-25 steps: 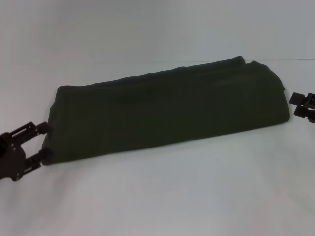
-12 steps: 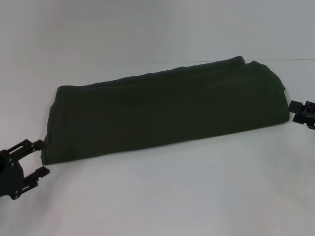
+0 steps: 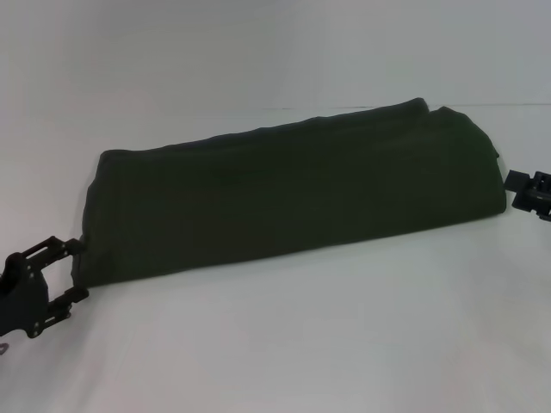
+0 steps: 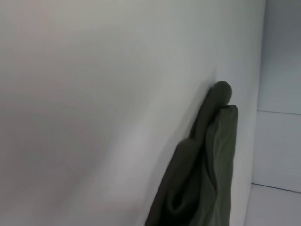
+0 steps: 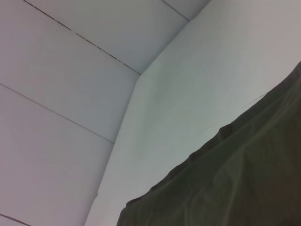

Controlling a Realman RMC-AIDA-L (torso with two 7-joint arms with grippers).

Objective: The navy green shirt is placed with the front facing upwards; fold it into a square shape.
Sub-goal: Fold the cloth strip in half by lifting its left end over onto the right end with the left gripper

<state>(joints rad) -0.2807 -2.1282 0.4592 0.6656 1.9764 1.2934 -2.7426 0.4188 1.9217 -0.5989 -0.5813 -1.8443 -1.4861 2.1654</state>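
dark olive-green cotton shirt (image 3: 293, 194) folded into long band on white surface (image 3: 344, 327) | left gripper (image 3: 76, 269) jaws wide at its left end | right gripper (image 3: 516, 185) beside right end, jaws: cannot tell

Left gripper (image 3: 76, 268) agape; right gripper (image 3: 516, 184) unclear

One folded navy green shirt (image 3: 293, 194), one white table (image 3: 301, 344), two pincers: left pincer (image 3: 76, 268), right pincer (image 3: 516, 185).

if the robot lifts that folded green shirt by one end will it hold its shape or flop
The navy green shirt would probably flop: it is soft cloth, with rounded layered folds at its end in the left wrist view. The long band would likely sag in the middle. It looks light and may drag rather than slide on the table.
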